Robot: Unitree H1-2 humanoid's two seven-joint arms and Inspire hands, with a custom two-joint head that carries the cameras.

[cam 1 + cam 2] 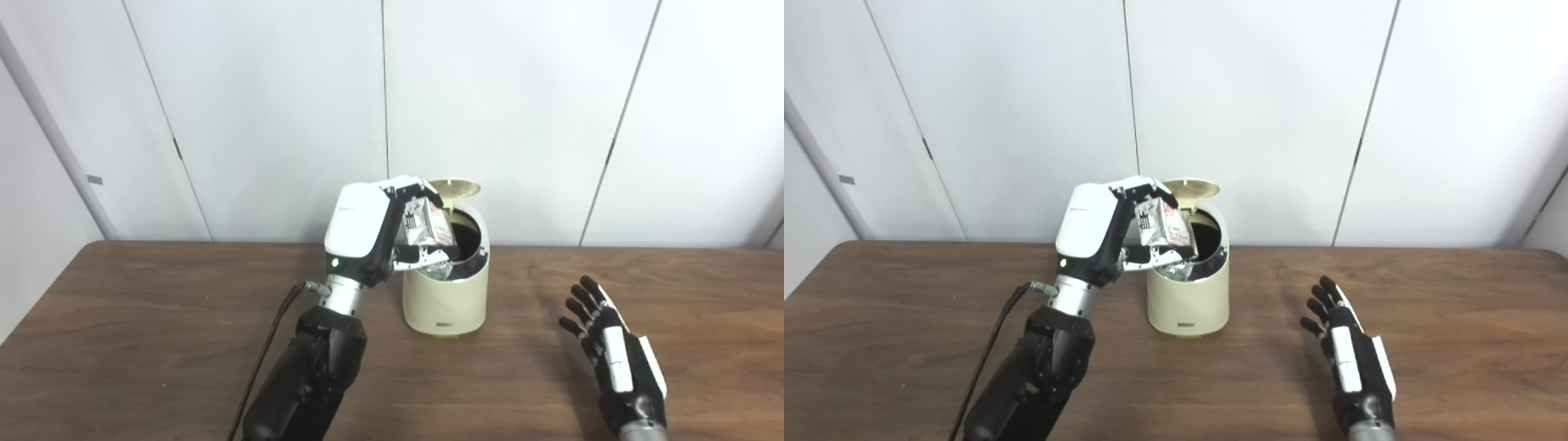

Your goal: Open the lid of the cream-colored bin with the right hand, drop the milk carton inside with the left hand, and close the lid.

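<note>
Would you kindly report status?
Left hand shut on milk carton over open bin. Lid up. Right hand open, idle. Nothing obstructing.

The left hand [1102,229] is gripping the milk carton [1164,228], holding it tilted over the open mouth of the cream bin [1188,300], whose lid [1193,188] is standing raised at the back. The right hand [1350,355] is held above the table [906,318], fingers spread, well apart from the bin.
</note>
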